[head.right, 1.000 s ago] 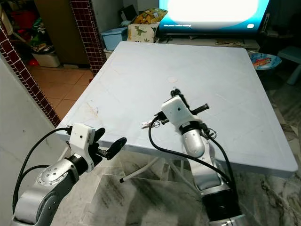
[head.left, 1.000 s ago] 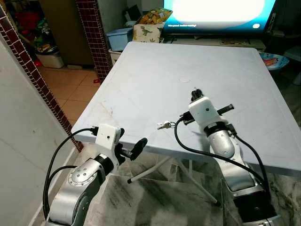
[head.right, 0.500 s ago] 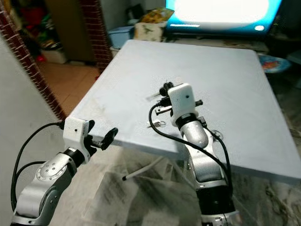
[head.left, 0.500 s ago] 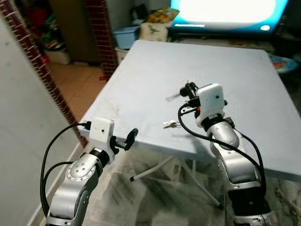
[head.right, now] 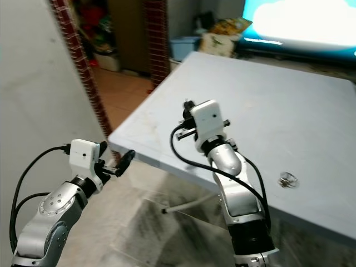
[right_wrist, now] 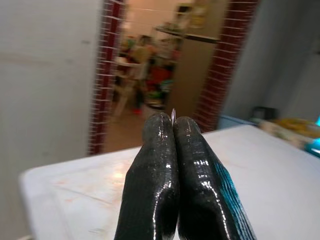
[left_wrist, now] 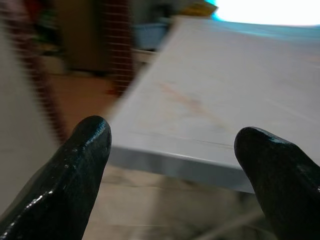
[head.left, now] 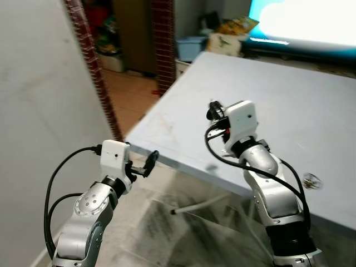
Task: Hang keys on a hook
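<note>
My right gripper [head.left: 213, 111] is raised above the pale blue table [head.left: 183, 105], shut and pointing toward the doorway. In the right wrist view a thin silver sliver [right_wrist: 172, 114], seemingly the key ring, sticks out between the pressed fingertips [right_wrist: 160, 135]. The rest of the keys is hidden. My left gripper [head.left: 148, 164] is held low, off the table's near corner, open and empty. In the left wrist view its fingers [left_wrist: 75, 170] frame the table edge [left_wrist: 175, 155].
A small dark glinting item [head.left: 310, 181] lies on the table right of my right arm; what it is I cannot tell. A plain wall [head.left: 44, 83] and brick pillars [head.left: 83, 39] stand left. A tiled doorway [head.left: 130, 92] lies beyond, a bright screen [head.left: 303, 22] behind the table.
The whole view has swung left. The right gripper has turned toward the doorway. The keys near the front edge are now mostly hidden behind the right arm.
</note>
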### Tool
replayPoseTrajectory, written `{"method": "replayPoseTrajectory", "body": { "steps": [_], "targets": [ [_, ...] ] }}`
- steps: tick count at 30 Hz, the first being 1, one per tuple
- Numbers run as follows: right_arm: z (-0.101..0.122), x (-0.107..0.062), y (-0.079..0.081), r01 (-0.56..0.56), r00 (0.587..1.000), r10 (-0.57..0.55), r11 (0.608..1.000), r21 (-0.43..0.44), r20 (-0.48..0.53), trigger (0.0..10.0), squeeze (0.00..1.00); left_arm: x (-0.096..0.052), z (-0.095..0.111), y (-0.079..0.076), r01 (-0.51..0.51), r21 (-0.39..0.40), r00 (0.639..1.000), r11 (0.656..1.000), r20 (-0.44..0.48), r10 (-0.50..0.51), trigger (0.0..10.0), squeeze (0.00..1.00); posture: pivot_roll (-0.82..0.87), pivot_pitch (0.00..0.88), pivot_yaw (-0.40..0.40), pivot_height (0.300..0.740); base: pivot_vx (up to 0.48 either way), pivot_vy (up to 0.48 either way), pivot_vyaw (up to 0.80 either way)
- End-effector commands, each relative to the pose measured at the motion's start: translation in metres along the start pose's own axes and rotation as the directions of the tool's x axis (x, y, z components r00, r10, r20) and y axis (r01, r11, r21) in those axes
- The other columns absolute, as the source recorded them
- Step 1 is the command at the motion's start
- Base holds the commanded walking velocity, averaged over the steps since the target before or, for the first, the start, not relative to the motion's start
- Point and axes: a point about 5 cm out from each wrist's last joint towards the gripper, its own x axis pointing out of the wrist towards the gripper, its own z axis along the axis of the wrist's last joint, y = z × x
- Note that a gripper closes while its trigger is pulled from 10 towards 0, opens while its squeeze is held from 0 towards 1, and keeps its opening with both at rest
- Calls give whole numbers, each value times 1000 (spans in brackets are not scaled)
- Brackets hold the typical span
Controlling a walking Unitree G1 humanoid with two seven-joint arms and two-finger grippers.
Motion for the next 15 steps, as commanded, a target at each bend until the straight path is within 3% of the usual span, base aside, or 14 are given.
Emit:
{"method": "replayPoseTrajectory", "body": {
  "steps": [1,6,15],
  "targets": [
    [10,3,0,-23,999,23,1000,-4,34,10000,0,1,-1,5,-40,18,999,999,-7,40,10000,0,13,0,47,740,0,0,800],
    [12,4,5,-62,997,62,998,15,39,10000,0,1,-3,13,-155,61,988,986,9,155,10000,0,21,0,39,740,0,0,800],
    [14,3,10,-117,992,117,993,-13,41,10000,0,3,-5,13,-206,77,978,975,23,205,10000,0,14,0,32,740,0,0,800]
  ]
}}
